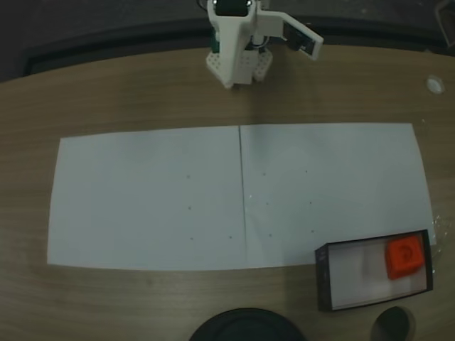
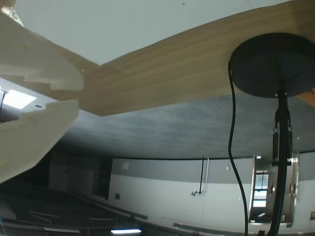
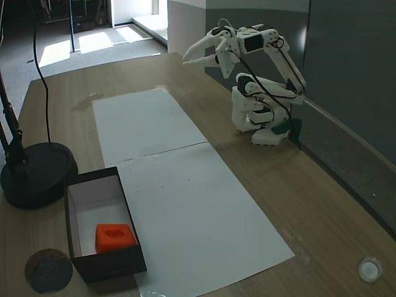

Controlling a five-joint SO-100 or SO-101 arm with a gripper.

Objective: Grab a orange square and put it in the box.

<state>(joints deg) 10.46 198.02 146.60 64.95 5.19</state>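
Observation:
The orange square (image 1: 403, 257) lies inside the box (image 1: 323, 278), by its right end in a fixed view, with its circular mark facing up. From the side in a fixed view, the orange square (image 3: 114, 237) rests on the white floor of the box (image 3: 91, 178) near its front wall. My gripper (image 3: 185, 59) is far from both, held high over the far end of the table beside the arm's base. Its white fingers (image 2: 44, 69) nearly meet at the tips in the wrist view, with nothing between them.
Two white paper sheets (image 1: 156, 199) cover the middle of the wooden table. A round black stand base (image 3: 37, 173) with a pole and cable sits beside the box. A dark hole in the table lies near the box's corner, and a small white cap (image 3: 369, 270) lies on the wood.

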